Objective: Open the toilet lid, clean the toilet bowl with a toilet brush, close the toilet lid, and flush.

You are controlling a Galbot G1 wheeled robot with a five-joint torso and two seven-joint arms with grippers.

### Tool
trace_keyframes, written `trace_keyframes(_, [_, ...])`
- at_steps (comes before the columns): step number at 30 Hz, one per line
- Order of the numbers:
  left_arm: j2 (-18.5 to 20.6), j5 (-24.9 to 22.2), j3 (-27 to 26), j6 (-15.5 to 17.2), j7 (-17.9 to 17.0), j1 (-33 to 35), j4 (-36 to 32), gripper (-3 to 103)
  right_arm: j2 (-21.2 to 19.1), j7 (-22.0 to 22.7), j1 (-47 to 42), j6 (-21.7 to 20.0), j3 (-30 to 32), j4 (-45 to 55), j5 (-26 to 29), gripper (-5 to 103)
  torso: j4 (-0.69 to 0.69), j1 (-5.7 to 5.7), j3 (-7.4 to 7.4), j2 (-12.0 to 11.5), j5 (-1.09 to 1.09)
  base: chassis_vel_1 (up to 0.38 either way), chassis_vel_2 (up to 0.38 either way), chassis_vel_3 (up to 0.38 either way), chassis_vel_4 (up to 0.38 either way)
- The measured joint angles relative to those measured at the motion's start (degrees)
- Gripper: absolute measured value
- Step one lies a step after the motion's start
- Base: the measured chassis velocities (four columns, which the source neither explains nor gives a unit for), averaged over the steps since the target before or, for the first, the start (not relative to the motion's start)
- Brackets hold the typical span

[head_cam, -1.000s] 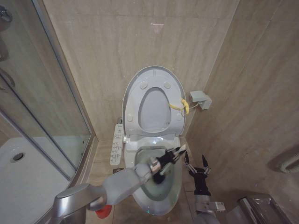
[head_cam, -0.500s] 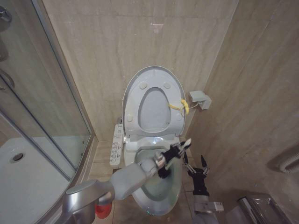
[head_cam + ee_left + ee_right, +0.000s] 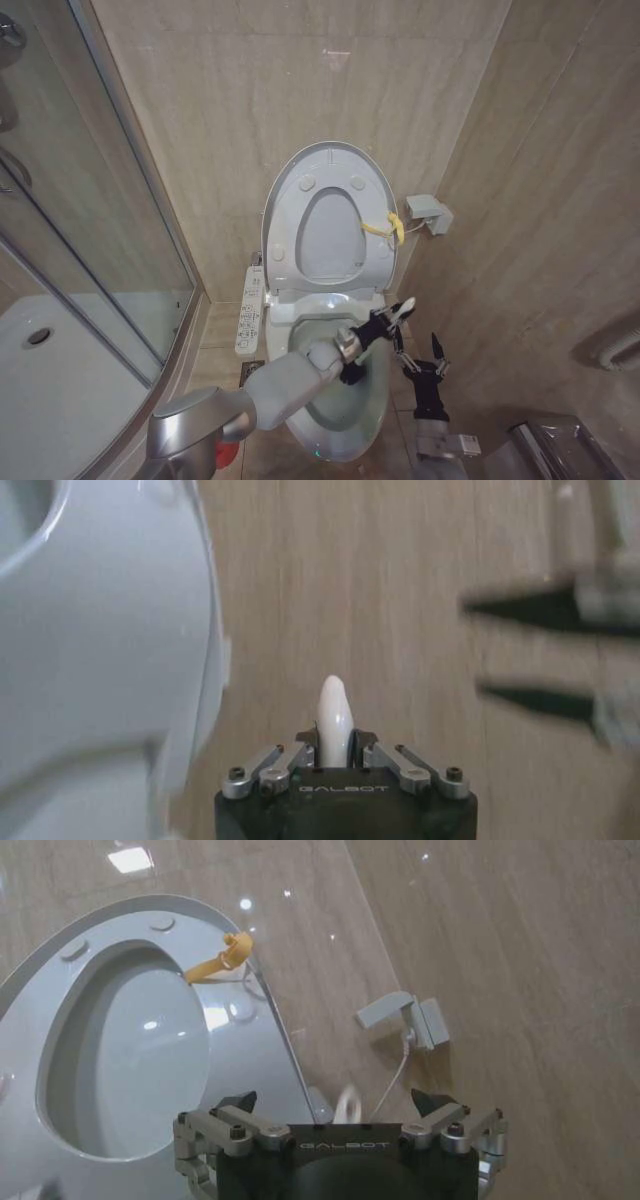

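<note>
room: small bathroom, beige tiled walls, tiled floor [image 3: 215, 340], glass shower enclosure [image 3: 70, 200] at 9 o'clock with a white shower tray [image 3: 50, 380].
toilet lid [image 3: 330, 165]: raised, upright against the back wall at 12 o'clock, round bumpers facing out; the seat ring [image 3: 290, 225] is up against it, a yellow strap [image 3: 385, 228] tied on its 3 o'clock edge.
toilet bowl [image 3: 330, 415]: open, low centre at 6 o'clock, button panel [image 3: 250, 310] on its 9 o'clock side.
wall box [image 3: 430, 213]: grey, on the side wall at 3 o'clock of the lid, thin cable hanging below.
red holder [image 3: 228, 452]: on the floor at 7 o'clock of the bowl, mostly hidden by the arm.
change: versus a second ago, the left hand sits higher and further toward 2 o'clock, nearer the bowl's 3 o'clock rim; brush handle tip is raised; right hand has barely shifted.
left hand [image 3: 385, 322]: arm reaches diagonally across the bowl from 7 o'clock, fingers clenched on the toilet brush [image 3: 402, 306]; white handle tip pokes out past the fingers; black head below the hand over the bowl.
left wrist view: white handle [image 3: 333, 716] clamped between the fingers, bowl edge beside it.
right hand [image 3: 418, 352]: beside the bowl at 4 o'clock, pointing up, fingers spread, grasping nothing.
</note>
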Motion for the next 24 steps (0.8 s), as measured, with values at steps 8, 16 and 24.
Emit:
trace_keyframes(8, [-0.87,0.0,-2.15,-0.19,-1.11,-1.58,-0.89,22,0.15,-0.05,-0.06,0.08,0.25,0.31,0.05,100,-0.04,0.0,-0.01,0.0,-0.01,0.0,0.0,0.0,0.0])
trace_keyframes(16, [-0.11,1.09,-1.03,-0.17,-0.1,-1.25,1.58,22,0.44,-0.24,-0.54,0.27,0.08,0.57,-0.35,100,-0.02,0.0,0.0,0.0,-0.01,0.0,0.0,0.0,0.0])
trace_keyframes(24, [7.65,2.56,0.67,-0.51,0.41,-0.5,-0.96,22,-0.1,-0.25,-0.59,0.35,0.4,0.75,-0.18,100,-0.02,0.0,-0.01,0.0,-0.02,0.0,0.0,0.0,0.0])
